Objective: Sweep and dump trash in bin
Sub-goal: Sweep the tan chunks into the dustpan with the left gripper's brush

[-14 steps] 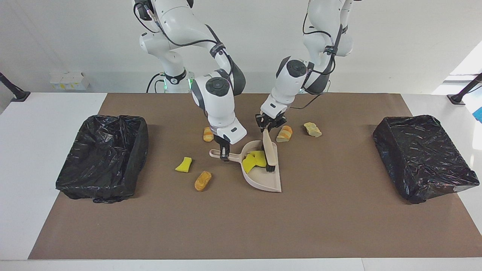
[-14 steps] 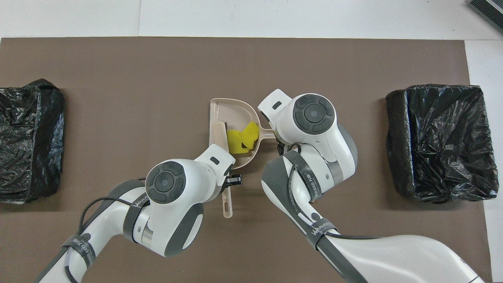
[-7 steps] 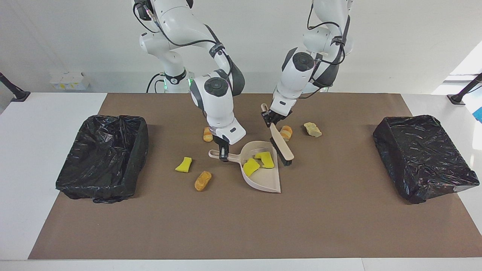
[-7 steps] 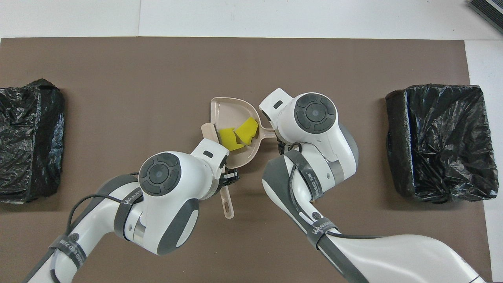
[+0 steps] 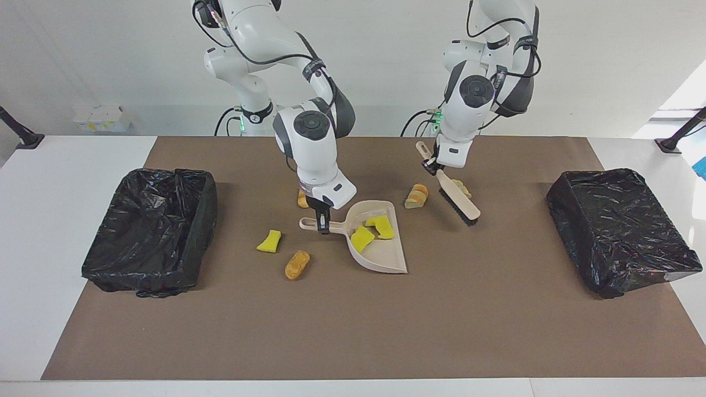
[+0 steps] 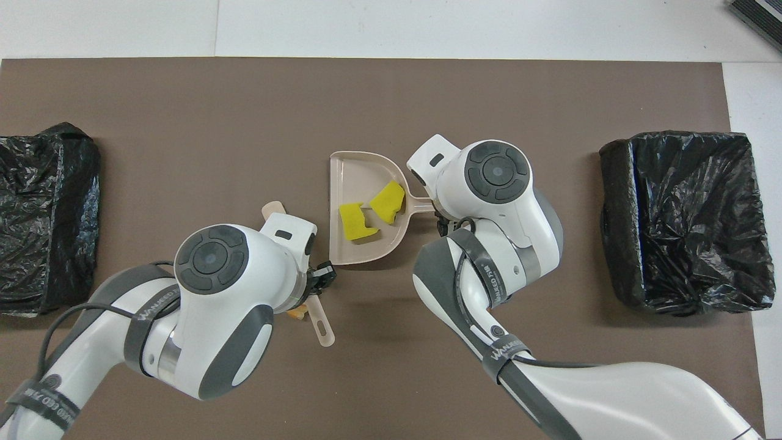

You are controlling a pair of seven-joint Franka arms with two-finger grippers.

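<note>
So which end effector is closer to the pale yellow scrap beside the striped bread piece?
Left. The left end effector, holding the brush, hangs over that scrap; the right end effector grips the dustpan handle.

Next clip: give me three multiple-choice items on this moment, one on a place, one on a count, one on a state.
1. Where does the lone yellow chunk toward the right arm's end lie?
A in the dustpan
B on the mat beside a brown piece
C under the brush

2. How many yellow chunks lie in the dustpan?
A one
B two
C four

3. The brush is:
A flat in the dustpan
B loose on the mat
C held tilted by the left gripper

Key: B, it sits on bare mat next to the brown piece; B, two show in both views; C, the left gripper clamps its handle, while the right gripper holds the dustpan's.
</note>
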